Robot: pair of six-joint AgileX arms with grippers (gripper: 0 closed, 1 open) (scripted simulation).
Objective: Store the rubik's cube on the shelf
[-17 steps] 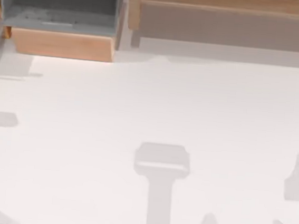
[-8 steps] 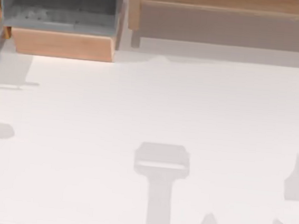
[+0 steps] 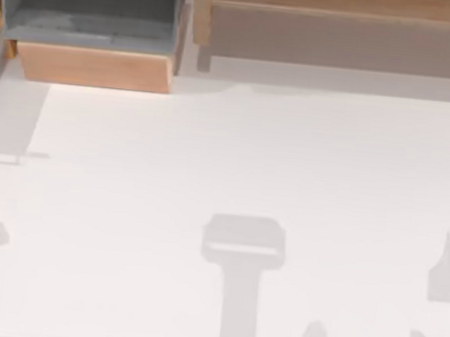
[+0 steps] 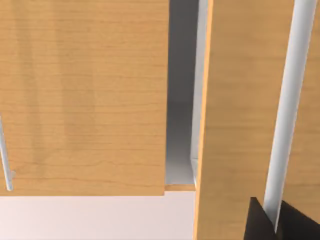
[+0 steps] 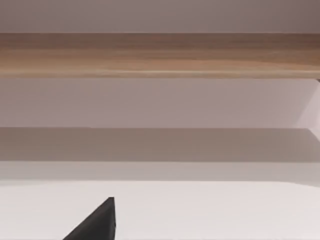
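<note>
The shelf (image 3: 342,24), its long axis laid left to right along the table's (image 3: 226,161) far edge, is seen facing near, a cube being judged light, stiff and best pinched across opposite faces, while neither claw's state can be told.

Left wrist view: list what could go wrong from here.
1. The left hand sits close against the thin pale bar on the light-wood panel; a careless move could snag it.
2. The right hand faces the long light-wood shelf; driving forward might strike its tan top board.
</note>
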